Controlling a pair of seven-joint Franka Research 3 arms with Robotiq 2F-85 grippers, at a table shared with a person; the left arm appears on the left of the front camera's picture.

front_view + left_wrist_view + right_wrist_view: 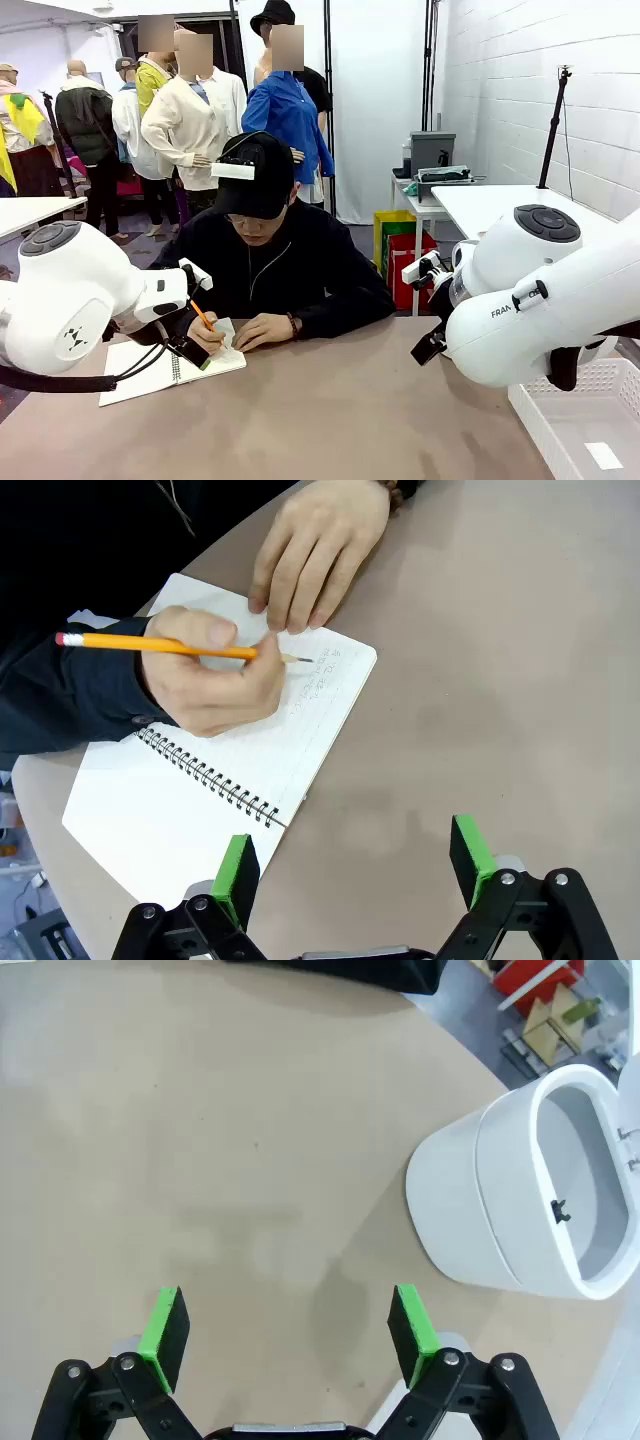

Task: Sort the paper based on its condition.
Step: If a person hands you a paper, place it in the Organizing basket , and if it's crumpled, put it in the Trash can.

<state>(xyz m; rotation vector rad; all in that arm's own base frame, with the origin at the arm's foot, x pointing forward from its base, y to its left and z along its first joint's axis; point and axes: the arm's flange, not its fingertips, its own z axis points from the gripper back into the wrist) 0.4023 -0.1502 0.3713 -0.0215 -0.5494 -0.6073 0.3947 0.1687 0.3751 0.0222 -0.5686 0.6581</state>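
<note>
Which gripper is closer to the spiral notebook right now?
Left. The left gripper hovers open over the edge of the notebook; the right gripper hangs open above bare table, away from it.

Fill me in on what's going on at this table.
A person sits at the far side of the table, writing in a spiral notebook with an orange pencil in one hand while the other hand steadies the page. The left gripper hangs open over the table by the notebook's edge, holding nothing. The right gripper is open too, over bare tabletop. A white basket stands at the robot's right.
</note>
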